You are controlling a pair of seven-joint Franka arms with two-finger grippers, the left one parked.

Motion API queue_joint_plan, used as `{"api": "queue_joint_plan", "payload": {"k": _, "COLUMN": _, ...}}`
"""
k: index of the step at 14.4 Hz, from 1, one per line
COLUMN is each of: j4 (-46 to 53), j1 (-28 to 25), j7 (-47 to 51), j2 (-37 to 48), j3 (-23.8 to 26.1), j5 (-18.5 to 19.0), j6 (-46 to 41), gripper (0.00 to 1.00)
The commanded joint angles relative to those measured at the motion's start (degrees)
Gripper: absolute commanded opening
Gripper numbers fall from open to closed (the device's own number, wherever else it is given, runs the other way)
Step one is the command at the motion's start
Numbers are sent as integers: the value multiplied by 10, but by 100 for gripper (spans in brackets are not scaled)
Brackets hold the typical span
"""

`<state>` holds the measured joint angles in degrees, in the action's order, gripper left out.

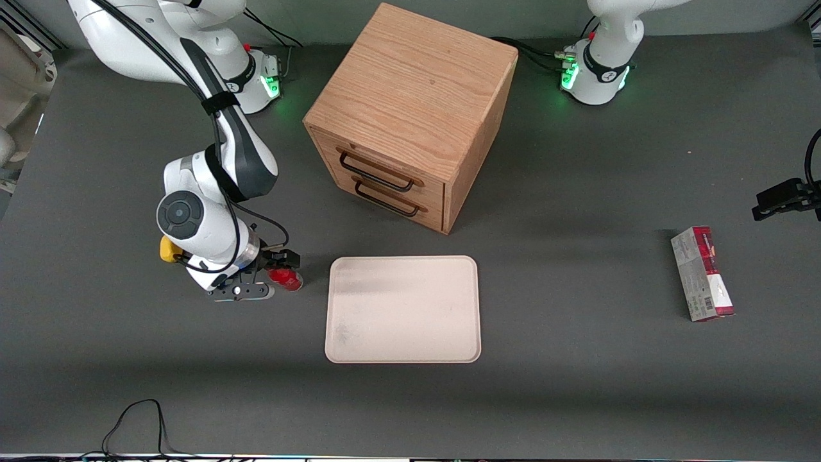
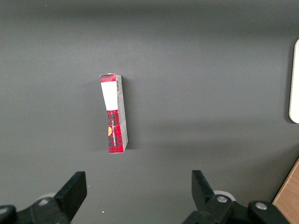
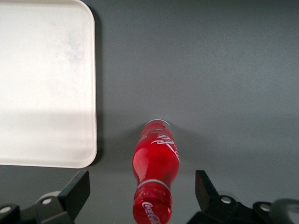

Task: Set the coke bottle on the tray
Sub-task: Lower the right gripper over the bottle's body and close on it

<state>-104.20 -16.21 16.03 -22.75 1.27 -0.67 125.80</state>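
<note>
The coke bottle (image 1: 287, 279), small, bright red with a red cap, stands upright on the grey table beside the tray, toward the working arm's end. In the right wrist view the bottle (image 3: 155, 158) stands between my two fingers, with a gap on each side. My gripper (image 1: 272, 274) is low over the bottle and open; in the wrist view the gripper (image 3: 141, 185) straddles the cap without touching it. The cream-beige tray (image 1: 403, 309) lies flat and empty near the table's middle, and one rounded corner of the tray (image 3: 46, 84) shows close to the bottle.
A wooden drawer box (image 1: 410, 115) with two black handles stands farther from the front camera than the tray. A yellow lump (image 1: 168, 249) lies by the working arm's wrist. A red and white carton (image 1: 702, 273) lies toward the parked arm's end; it also shows in the left wrist view (image 2: 114, 114).
</note>
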Motion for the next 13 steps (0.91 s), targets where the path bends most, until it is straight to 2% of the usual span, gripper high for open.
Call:
{"api": "queue_joint_plan", "payload": {"k": 1, "j4": -1, "j1": -3, "j7": -9, "j2": 2, "j3": -2, "j5": 8, "j6": -4, "gripper": 100}}
{"api": "queue_joint_plan", "payload": {"k": 2, "j4": -1, "j1": -3, "j7": -9, "j2": 2, "j3": -2, "j5": 6, "j6": -5, "gripper": 100}}
{"api": "queue_joint_plan", "payload": {"k": 3, "j4": -1, "j1": -3, "j7": -9, "j2": 2, "j3": -2, "j5": 6, "j6": -6, "gripper": 95}}
{"api": "queue_joint_plan", "payload": {"k": 4, "j4": 0, "j1": -3, "j7": -8, "j2": 2, "j3": -2, "j5": 6, "j6": -7, "gripper": 84}}
{"api": "queue_joint_plan", "payload": {"k": 6, "j4": 0, "j1": -3, "j7": -9, "j2": 2, "j3": -2, "j5": 6, "j6": -7, "gripper": 51}}
{"api": "queue_joint_plan", "payload": {"k": 10, "j4": 1, "j1": -2, "j7": -9, "j2": 2, "j3": -2, "j5": 6, "j6": -8, "gripper": 2}}
{"api": "queue_joint_plan", "payload": {"k": 13, "j4": 2, "j1": -2, "j7": -10, "j2": 3, "j3": -2, "j5": 6, "j6": -8, "gripper": 0}}
